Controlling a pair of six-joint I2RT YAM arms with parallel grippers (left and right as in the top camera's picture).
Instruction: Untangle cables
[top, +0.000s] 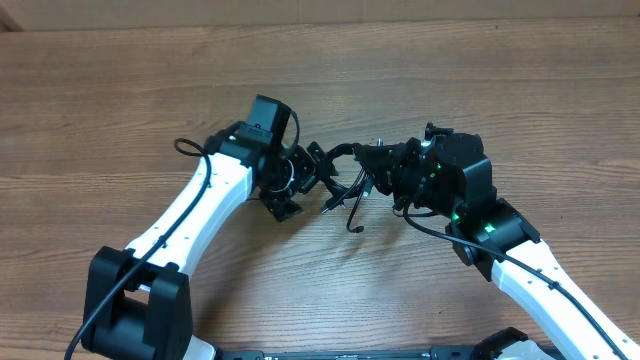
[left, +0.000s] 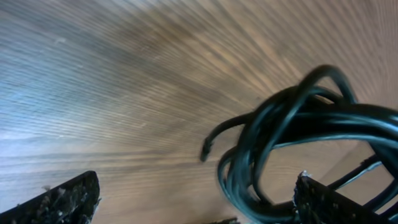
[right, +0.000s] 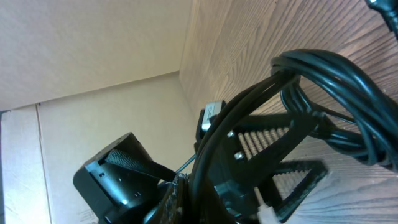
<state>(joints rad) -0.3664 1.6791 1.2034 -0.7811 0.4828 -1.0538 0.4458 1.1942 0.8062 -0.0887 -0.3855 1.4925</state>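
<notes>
The cables (top: 350, 196) form a black tangled bundle hanging between my two grippers above the wooden table (top: 120, 90), with loose plug ends drooping toward the table. My right gripper (top: 378, 163) is shut on the bundle. In the right wrist view the cables (right: 323, 71) run up out of its closed jaws (right: 214, 199) and loop over. My left gripper (top: 328, 172) stands wide open just left of the bundle. In the left wrist view the looped cables (left: 292, 134) sit inside the open gripper (left: 198, 186), close against the right finger (left: 329, 202).
The left gripper's ribbed fingers (right: 273, 140) show right behind the cables in the right wrist view. A beige wall (right: 93, 50) borders the table's far edge. Thicker arm wires (top: 430, 228) trail from the right arm.
</notes>
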